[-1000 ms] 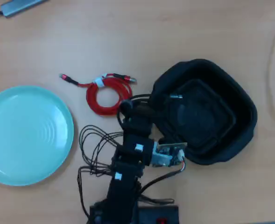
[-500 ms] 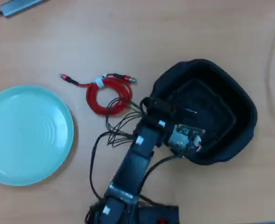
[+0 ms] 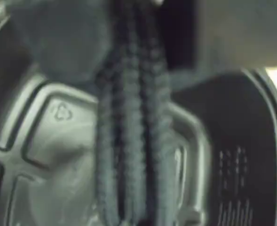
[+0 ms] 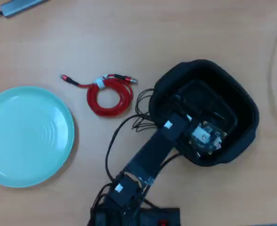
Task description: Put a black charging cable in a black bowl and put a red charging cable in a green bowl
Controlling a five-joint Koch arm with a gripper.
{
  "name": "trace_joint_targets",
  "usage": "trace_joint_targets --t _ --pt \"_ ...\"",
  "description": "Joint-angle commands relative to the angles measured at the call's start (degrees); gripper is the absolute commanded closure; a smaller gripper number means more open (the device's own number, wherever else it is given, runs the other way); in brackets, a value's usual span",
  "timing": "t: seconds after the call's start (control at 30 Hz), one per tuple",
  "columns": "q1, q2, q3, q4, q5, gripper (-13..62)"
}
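Note:
The black bowl (image 4: 244, 106) stands at the right of the overhead view, and its stepped floor (image 3: 49, 141) fills the wrist view. My gripper (image 4: 197, 110) reaches down into it. In the wrist view the gripper (image 3: 133, 56) appears shut on the black charging cable (image 3: 131, 141), whose braided strands hang straight down the middle, just over the bowl floor. The red charging cable (image 4: 109, 96), coiled and bound with a white tie, lies on the table left of the black bowl. The green bowl (image 4: 27, 134) sits empty at the far left.
The arm (image 4: 152, 153) stretches from its base (image 4: 133, 214) at the bottom edge up to the black bowl, with loose thin black wires (image 4: 138, 117) beside it. A grey device (image 4: 20, 5) lies at the top left corner on the wooden table.

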Motion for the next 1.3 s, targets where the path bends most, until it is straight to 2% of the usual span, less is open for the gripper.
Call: trace_joint_targets --t 0.0,0.33,0.67,0.77,0.93,1.07,1.17,1.27 --pt "2.4 0.0 -1.6 -4.8 -1.3 55.2" --pt "2.6 -7.6 -1.8 -5.2 -2.2 55.3" --pt "2.2 -8.2 0.0 -7.9 -1.9 53.6" --pt "2.1 -8.1 2.5 -10.9 -2.0 45.2" --pt "2.0 -8.1 4.2 -13.1 -1.5 19.1" --pt "1.8 -8.1 4.3 -13.0 -1.2 2.7" --pt "1.7 -7.9 4.3 -12.8 -1.1 -3.3" --pt "0.4 -7.1 4.0 -12.7 -1.1 -3.8"
